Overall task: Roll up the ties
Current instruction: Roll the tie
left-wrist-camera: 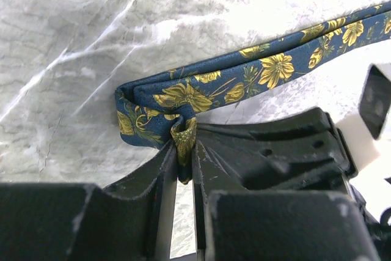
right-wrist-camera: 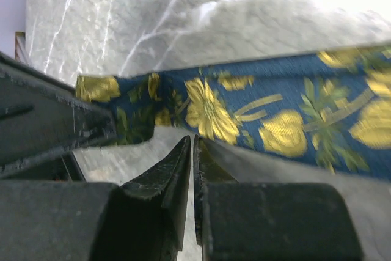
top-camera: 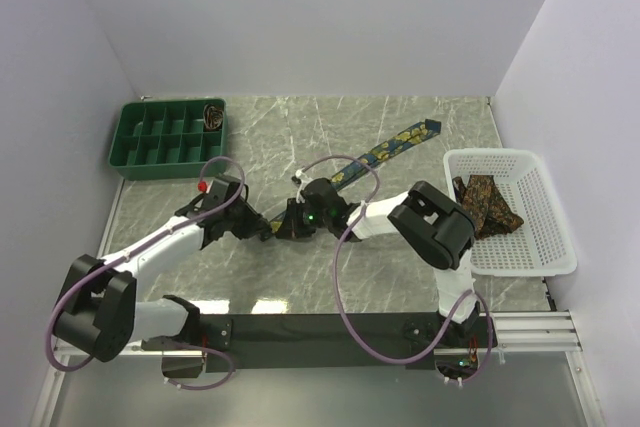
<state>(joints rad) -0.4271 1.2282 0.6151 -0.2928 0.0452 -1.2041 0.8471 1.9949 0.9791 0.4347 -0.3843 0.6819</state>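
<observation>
The navy tie (top-camera: 385, 152) lies flat on the grey, white-veined marble-patterned tabletop (top-camera: 300, 132). It runs on a slant from its pointed end at the far right, near the basket, down to the middle, where both arms meet over its near end. It is a smooth woven fabric, dark blue with yellow-gold flowers and green leaves. In the left wrist view the near end is folded back on itself into a flat double layer. The left gripper (left-wrist-camera: 184, 151), matte black with scuffed edges, is closed on a puckered pinch of that fold, with cloth bunched between its two fingers. The right gripper (right-wrist-camera: 192, 145) sits just beside it. Its tapered black fingers stand almost together with only a thin slit between them, and their tips are at the tie's lower edge. I cannot tell whether any fabric is caught there. At the right edge of the tabletop is a white plastic mesh basket (top-camera: 497, 154), rectangular with rounded corners, holding crumpled brown ties (top-camera: 485, 202) with a gold pattern. At the far left is a green plastic compartment tray (top-camera: 160, 172) divided into small cells. One far-right cell holds a small dark rolled tie (top-camera: 213, 115), whose pattern is too small to make out. Lilac cables loop over both white arms.
</observation>
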